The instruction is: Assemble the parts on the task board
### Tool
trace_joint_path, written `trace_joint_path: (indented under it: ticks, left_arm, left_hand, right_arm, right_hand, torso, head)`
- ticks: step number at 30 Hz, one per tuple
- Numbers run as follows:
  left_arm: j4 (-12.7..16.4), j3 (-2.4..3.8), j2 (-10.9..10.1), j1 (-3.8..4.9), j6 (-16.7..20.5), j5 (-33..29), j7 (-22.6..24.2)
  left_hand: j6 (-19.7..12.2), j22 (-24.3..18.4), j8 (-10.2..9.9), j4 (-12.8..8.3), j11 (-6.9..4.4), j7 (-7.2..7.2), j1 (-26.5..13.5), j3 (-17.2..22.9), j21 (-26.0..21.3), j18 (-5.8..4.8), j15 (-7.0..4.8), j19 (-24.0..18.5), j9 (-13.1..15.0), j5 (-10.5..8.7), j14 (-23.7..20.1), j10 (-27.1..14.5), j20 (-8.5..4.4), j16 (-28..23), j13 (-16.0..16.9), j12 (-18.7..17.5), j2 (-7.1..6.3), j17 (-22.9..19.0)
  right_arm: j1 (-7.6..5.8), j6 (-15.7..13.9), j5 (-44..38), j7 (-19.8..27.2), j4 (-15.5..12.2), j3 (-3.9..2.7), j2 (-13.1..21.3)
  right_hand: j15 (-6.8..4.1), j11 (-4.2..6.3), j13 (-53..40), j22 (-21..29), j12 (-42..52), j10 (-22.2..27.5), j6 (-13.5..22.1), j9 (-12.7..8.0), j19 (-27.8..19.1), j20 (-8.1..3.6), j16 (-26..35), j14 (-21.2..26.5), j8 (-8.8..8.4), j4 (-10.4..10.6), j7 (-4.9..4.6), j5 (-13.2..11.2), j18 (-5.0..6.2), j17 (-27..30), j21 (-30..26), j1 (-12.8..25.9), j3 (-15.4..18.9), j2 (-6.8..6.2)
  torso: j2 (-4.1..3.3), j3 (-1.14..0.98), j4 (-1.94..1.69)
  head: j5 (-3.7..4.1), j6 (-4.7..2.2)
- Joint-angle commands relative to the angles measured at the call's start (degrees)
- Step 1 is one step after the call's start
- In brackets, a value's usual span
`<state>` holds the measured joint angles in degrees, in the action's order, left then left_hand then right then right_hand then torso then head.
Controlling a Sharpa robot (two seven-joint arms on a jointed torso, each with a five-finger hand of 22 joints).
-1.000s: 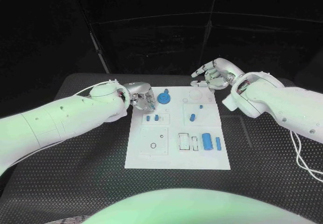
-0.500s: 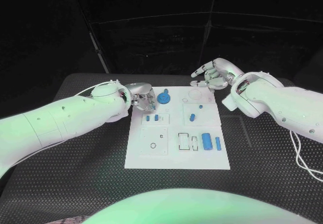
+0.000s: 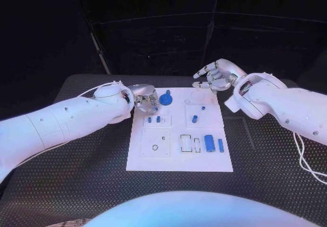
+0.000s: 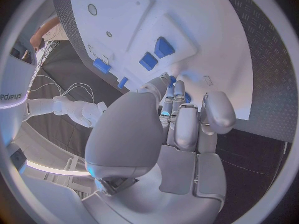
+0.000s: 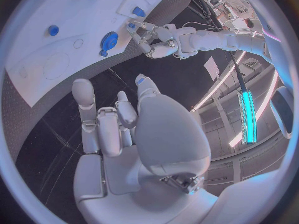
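Task board, several blue parts, two hands: left hand, right hand.

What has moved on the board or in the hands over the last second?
Nothing has visibly moved. The left hand stays at the task board's far left corner, fingers by the round blue part; whether they touch it I cannot tell. The right hand still hovers open past the board's far edge. The other blue parts lie as before.
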<state>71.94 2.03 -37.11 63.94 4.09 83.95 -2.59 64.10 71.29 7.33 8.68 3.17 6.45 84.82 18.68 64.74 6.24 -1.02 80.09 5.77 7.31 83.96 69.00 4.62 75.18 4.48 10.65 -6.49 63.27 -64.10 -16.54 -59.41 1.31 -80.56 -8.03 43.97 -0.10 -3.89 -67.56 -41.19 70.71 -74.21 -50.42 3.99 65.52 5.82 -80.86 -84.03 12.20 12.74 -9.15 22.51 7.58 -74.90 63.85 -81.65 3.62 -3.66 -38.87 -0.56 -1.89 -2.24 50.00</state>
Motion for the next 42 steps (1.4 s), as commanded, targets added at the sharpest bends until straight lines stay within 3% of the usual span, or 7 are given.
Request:
trace_joint_path:
  ticks: [1,9,18,26,42]
  left_arm:
    - [-0.13,0.03,0.18,0.04,-1.44,-0.27,-0.54]
    - [-0.38,0.03,0.22,0.04,-2.43,-0.27,-1.05]
    - [-0.47,0.03,0.30,0.04,-2.84,-0.27,-0.96]
    - [-0.36,0.03,0.18,0.04,-2.37,-0.27,-0.67]
    - [-0.10,0.03,-0.27,0.04,-1.91,-0.27,-0.90]
  left_hand:
    - [0.46,0.06,-0.06,-0.01,-0.12,0.10,-0.48,0.37,0.13,-0.67,-0.40,-0.03,0.08,-0.32,1.46,0.49,0.00,0.07,0.03,-0.19,0.04,-0.09]
    - [0.57,0.11,-0.07,-0.08,-0.17,0.08,-0.46,0.44,0.16,-0.67,-0.43,-0.03,0.09,-0.33,1.45,0.64,-0.02,0.06,0.06,-0.22,-0.03,-0.15]
    - [-0.15,0.21,-1.00,0.08,0.13,0.48,-1.26,0.41,0.00,-0.66,-0.24,-0.18,-0.25,-0.46,1.33,0.46,0.07,-0.05,0.02,-1.09,-1.11,-0.66]
    - [-4.38,0.42,-3.78,0.42,0.32,1.10,-1.96,0.58,-0.12,-0.64,-0.06,-0.28,-1.64,-0.43,1.20,0.33,0.31,-0.12,-0.01,-2.23,-2.30,-1.29]
    - [-7.31,0.41,-3.90,0.88,0.54,1.41,-2.89,-0.14,-0.55,-0.57,0.10,-0.51,-2.16,-0.51,1.09,-0.06,0.44,-0.15,0.03,-3.25,-3.64,-1.82]
  right_arm:
    - [-0.10,0.23,-0.10,0.40,-0.11,-0.04,-0.03]
    - [-0.10,0.27,-0.10,0.40,-0.08,-0.04,-0.02]
    - [-0.10,0.28,-0.10,0.40,-0.01,-0.04,-0.07]
    - [-0.10,0.27,-0.10,0.41,0.07,-0.03,-0.09]
    - [-0.09,0.33,-0.10,0.26,0.36,-0.03,-0.06]
  right_hand:
    - [-0.29,-0.07,0.01,0.04,0.15,0.14,-0.33,0.05,0.27,0.01,0.20,-2.55,0.33,-0.07,0.19,-0.10,1.14,-0.67,-0.36,0.15,0.26,0.51]
    - [-0.29,-0.07,0.01,0.04,0.15,0.14,-0.33,0.05,0.27,0.01,0.20,-2.55,0.33,-0.07,0.19,-0.10,1.14,-0.67,-0.36,0.15,0.26,0.51]
    - [-0.31,-0.05,0.06,0.10,0.12,0.17,-0.35,0.04,0.25,-0.01,0.24,-2.55,0.38,-0.07,0.21,-0.11,1.15,-0.63,-0.41,0.12,0.30,0.50]
    - [-0.31,-0.05,0.06,0.10,0.12,0.17,-0.35,0.04,0.25,-0.01,0.24,-2.55,0.38,-0.07,0.21,-0.11,1.15,-0.63,-0.41,0.12,0.30,0.50]
    - [-0.32,-0.05,0.19,0.22,0.02,0.27,-0.31,0.03,0.20,-0.02,0.30,-2.53,0.38,-0.08,0.21,-0.12,1.17,-0.55,-0.49,0.10,0.32,0.48]
  torso:
    - [0.05,0.00,0.01]
    - [0.04,-0.03,-0.04]
    - [0.03,0.02,-0.03]
    - [0.02,0.00,-0.06]
    - [0.06,0.03,-0.05]
  head:
    - [0.02,0.00]
    - [0.03,0.00]
    - [-0.02,0.00]
    - [-0.01,0.00]
    - [-0.02,0.00]
